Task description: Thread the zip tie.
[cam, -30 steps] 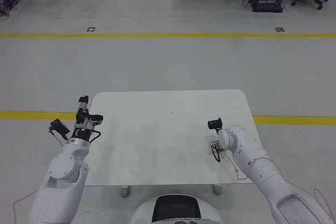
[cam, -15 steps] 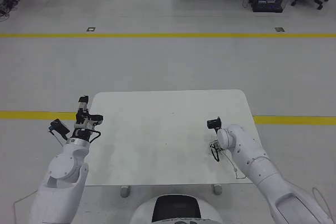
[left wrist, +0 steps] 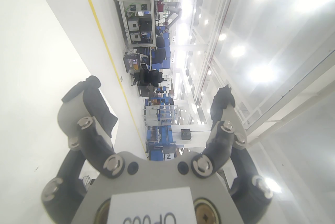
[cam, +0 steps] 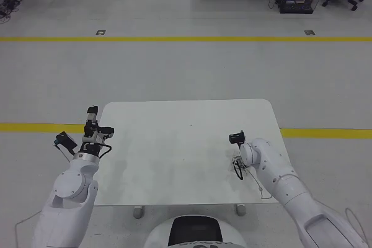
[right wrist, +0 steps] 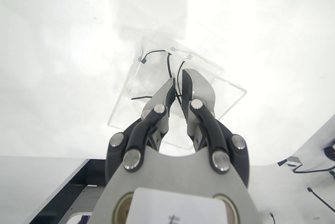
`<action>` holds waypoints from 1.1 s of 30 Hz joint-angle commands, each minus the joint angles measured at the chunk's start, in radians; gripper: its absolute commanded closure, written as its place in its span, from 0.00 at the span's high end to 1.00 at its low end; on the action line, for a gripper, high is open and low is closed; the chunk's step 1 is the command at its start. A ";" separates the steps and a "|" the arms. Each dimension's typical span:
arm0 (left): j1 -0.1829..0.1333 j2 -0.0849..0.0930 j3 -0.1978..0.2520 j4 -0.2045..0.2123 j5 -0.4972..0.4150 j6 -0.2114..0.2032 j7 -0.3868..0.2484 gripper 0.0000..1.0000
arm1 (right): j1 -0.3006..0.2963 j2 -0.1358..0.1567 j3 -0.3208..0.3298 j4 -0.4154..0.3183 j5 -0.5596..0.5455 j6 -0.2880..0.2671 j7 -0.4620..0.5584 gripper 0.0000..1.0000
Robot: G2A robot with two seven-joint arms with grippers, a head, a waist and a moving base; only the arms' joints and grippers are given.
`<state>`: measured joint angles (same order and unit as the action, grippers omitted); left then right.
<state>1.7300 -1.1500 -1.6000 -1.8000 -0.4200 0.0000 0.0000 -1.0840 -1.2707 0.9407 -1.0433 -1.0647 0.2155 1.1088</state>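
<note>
Over the last second almost nothing changes: my right arm has crept only a very little toward 9 o'clock, and my left arm has kept its place at the 9 o'clock edge of the tabletop. From this I judge that I am in the fine part of taking hold, and the threading itself is not yet begun. My right end effector hangs low over a clear sheet, which lies flat on the tabletop toward 4 o'clock, near that edge. Its two fingers stand close together with a narrow gap between them, not pressed shut. The zip tie lies on this sheet; it is a thin black strand that bends in a soft curve from a small grey end piece and runs in under the fingertips, where a black strand crosses the gap. I cannot tell whether the pads touch it. The other black ties lie just beside it on the same sheet, so I think a wrong strand could be caught. My left end effector is spread wide and holds nothing, pointing out to the room.
</note>
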 commanded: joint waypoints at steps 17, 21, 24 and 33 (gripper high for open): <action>0.000 0.000 0.000 0.000 0.000 0.000 0.000 1.00 | -0.003 0.000 0.024 -0.020 -0.009 -0.008 0.019 0.00; 0.000 0.000 0.000 0.000 0.000 0.000 0.000 1.00 | -0.025 0.012 0.060 -0.081 -0.010 -0.021 0.041 0.00; 0.000 0.000 0.000 0.000 0.000 0.000 0.000 1.00 | -0.049 0.025 0.099 -0.140 -0.008 -0.036 0.059 0.00; 0.000 0.000 0.000 0.000 0.000 0.000 0.000 1.00 | -0.151 0.074 0.305 -0.325 0.128 -0.169 0.117 0.00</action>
<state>1.7300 -1.1500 -1.6000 -1.8000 -0.4200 0.0000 0.0000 -1.2209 -1.2026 1.2090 -1.3520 -0.9755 0.0776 1.2195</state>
